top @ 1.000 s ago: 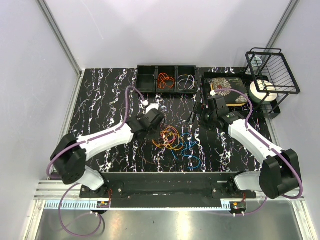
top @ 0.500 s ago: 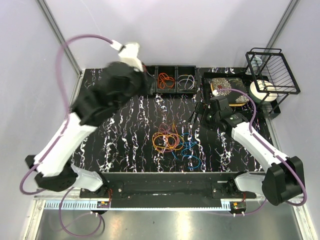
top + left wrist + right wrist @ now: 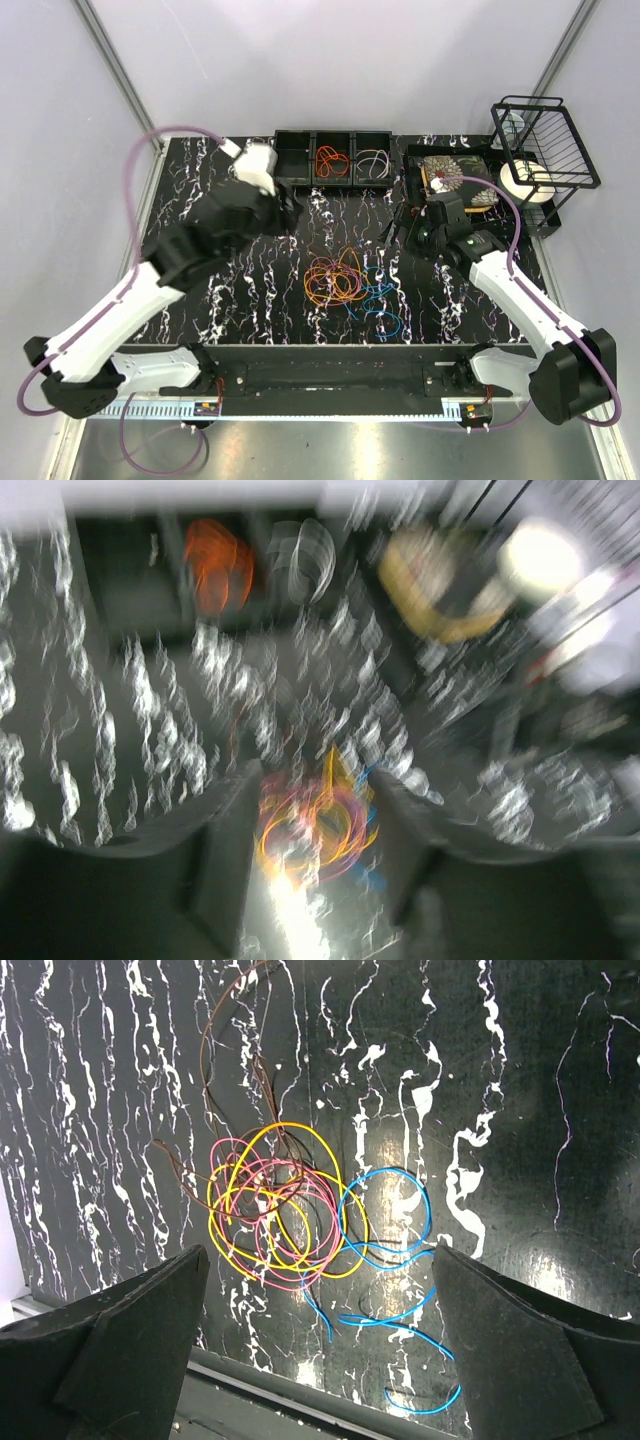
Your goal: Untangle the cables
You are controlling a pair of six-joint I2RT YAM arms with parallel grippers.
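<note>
Swings back from the bins [image 3: 293, 158], left gripper [image 3: 312, 850] newly parted and seemingly empty, right gripper [image 3: 318, 1260] wide apart; cables [image 3: 340, 280] mostly knotted.

The overhead view is bright, evenly lit from above and sharp, with only faint shadows on the glossy black worktop [image 3: 200, 190]. Heavy motion blur smears the left wrist view, and white glare burns just below the cables [image 3: 310, 820]. The right wrist view is crisp. Pale reflections sheen the worktop there, and the right tool [image 3: 320, 1255] sits dark at the lower corners.
</note>
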